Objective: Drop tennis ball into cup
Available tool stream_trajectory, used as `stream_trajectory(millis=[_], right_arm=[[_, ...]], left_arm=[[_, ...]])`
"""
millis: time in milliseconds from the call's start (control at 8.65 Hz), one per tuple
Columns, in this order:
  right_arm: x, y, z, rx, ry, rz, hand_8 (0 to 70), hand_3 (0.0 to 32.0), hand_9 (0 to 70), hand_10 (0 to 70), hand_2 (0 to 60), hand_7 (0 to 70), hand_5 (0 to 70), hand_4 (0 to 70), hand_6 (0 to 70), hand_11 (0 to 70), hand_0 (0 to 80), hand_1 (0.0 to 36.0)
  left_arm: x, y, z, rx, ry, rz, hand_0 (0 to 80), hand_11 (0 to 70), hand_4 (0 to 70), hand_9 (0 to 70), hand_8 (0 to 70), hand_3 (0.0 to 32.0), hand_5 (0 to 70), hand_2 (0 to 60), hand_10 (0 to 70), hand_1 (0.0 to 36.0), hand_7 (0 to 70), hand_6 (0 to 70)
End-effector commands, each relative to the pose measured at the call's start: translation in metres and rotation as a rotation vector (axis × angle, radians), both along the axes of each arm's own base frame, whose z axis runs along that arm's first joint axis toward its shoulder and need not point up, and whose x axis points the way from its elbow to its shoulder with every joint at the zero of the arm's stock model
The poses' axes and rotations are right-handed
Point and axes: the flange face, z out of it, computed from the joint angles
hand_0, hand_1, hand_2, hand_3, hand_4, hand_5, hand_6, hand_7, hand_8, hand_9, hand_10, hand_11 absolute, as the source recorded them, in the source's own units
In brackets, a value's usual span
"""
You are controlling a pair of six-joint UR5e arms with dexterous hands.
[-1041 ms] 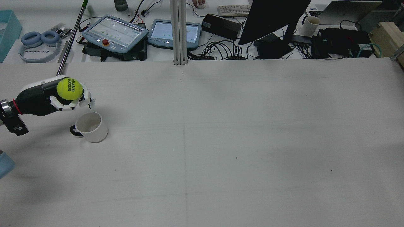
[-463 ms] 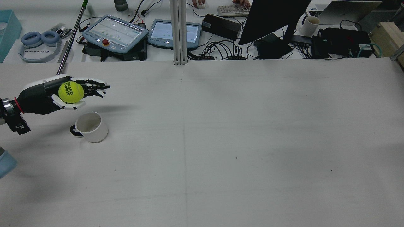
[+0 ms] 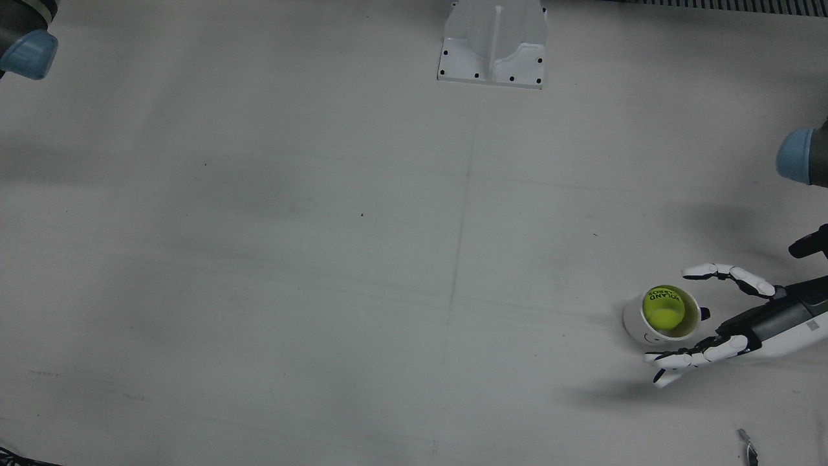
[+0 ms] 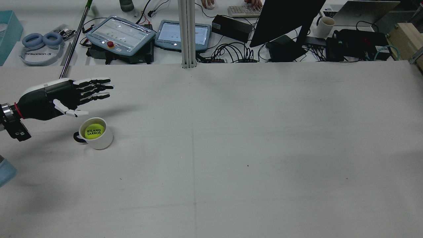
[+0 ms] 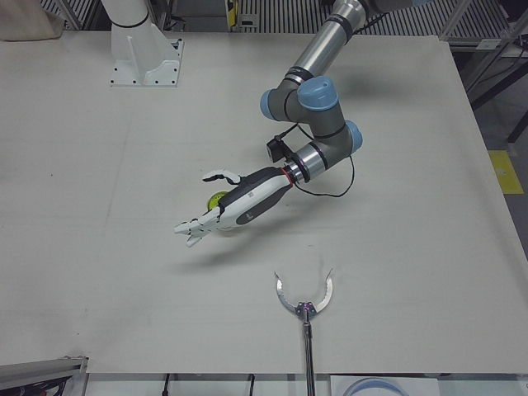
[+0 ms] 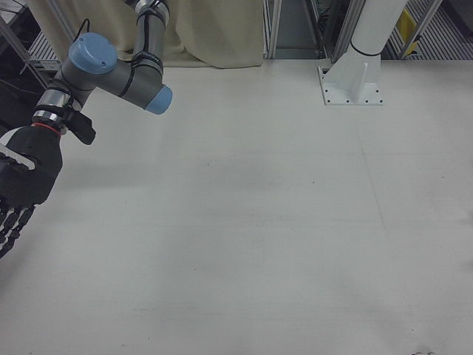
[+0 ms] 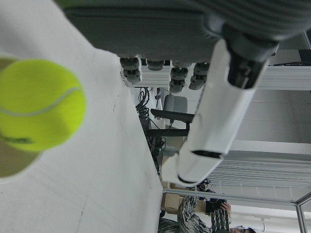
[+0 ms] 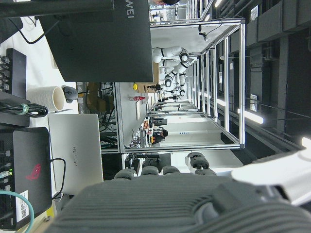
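The tennis ball (image 4: 93, 131) sat inside the white cup (image 4: 99, 140), its printed lettering facing up, while the robot's left hand (image 4: 62, 96) hovered just above and beside the cup with fingers (image 4: 96, 87) spread wide and nothing in its grasp. In the front view the ball (image 3: 664, 309) filled most of the cup (image 3: 637, 323), which stood between the hand's thumb and its outstretched fingers without touching either. The cup's dark handle pointed back toward the forearm, on the wrist side of the hand (image 3: 744, 323).

Ahead of the fingertips the white table (image 4: 248, 148) lay bare across its whole width, a long open run from the cup to the far side. Hand and cup worked close to the left edge of the rear view, but the table ran on well past the wrist. Beyond the fingers, past the table's far edge, sat two teach pendants (image 4: 120, 34), a monitor (image 4: 284, 19) and a tangle of cables. In the left-front view a metal pole with a forked end (image 5: 304, 301) rested on the table near its front edge, well apart from the hand (image 5: 235, 206).

The right hand (image 6: 22, 185) hung at the table's opposite side, its dark fingers extended about level and apart, holding nothing, far from the cup.
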Motion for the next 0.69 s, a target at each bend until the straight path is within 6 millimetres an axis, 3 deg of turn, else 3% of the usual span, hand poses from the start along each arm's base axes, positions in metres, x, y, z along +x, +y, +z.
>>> stream_trajectory(millis=[0, 116, 231, 347, 463, 578], right_arm=[[0.000, 0.000, 0.000, 0.000, 0.000, -0.001, 0.0, 0.0, 0.0, 0.0, 0.0, 0.0, 0.0, 0.0, 0.0, 0.0, 0.0, 0.0], [0.000, 0.000, 0.000, 0.000, 0.000, -0.001, 0.0, 0.0, 0.0, 0.0, 0.0, 0.0, 0.0, 0.0, 0.0, 0.0, 0.0, 0.0], [0.000, 0.000, 0.000, 0.000, 0.000, -0.001, 0.0, 0.0, 0.0, 0.0, 0.0, 0.0, 0.0, 0.0, 0.0, 0.0, 0.0, 0.0], [0.000, 0.000, 0.000, 0.000, 0.000, -0.001, 0.0, 0.0, 0.0, 0.0, 0.0, 0.0, 0.0, 0.0, 0.0, 0.0, 0.0, 0.0], [0.000, 0.000, 0.000, 0.000, 0.000, -0.001, 0.0, 0.0, 0.0, 0.0, 0.0, 0.0, 0.0, 0.0, 0.0, 0.0, 0.0, 0.0], [0.000, 0.000, 0.000, 0.000, 0.000, -0.001, 0.0, 0.0, 0.0, 0.0, 0.0, 0.0, 0.0, 0.0, 0.0, 0.0, 0.0, 0.0]], left_arm=[[-0.001, -0.002, -0.003, 0.007, 0.007, 0.000, 80.0, 10.9, 5.7, 2.6, 2.2, 0.0, 15.2, 30.0, 4.2, 36.0, 20.1, 16.1], [-0.019, -0.009, -0.008, 0.011, 0.019, -0.026, 80.0, 10.4, 5.1, 3.0, 0.4, 0.0, 12.6, 29.3, 3.9, 36.0, 22.2, 5.6], [-0.084, -0.032, -0.009, 0.017, 0.013, -0.138, 76.2, 7.8, 3.9, 2.6, 0.3, 0.0, 10.6, 27.1, 2.7, 36.0, 20.2, 6.3], [-0.143, -0.044, -0.004, 0.001, -0.002, -0.236, 48.9, 2.6, 1.8, 1.8, 0.7, 0.0, 3.7, 25.6, 0.4, 23.6, 16.0, 5.7], [-0.202, -0.050, 0.004, -0.027, -0.016, -0.332, 37.4, 0.2, 0.3, 1.2, 0.0, 0.0, 1.2, 25.6, 0.0, 14.2, 13.0, 1.9], [-0.239, -0.054, 0.028, -0.071, -0.030, -0.395, 7.9, 0.0, 0.0, 0.5, 0.0, 0.0, 0.0, 25.9, 0.0, 8.0, 9.7, 0.7]])
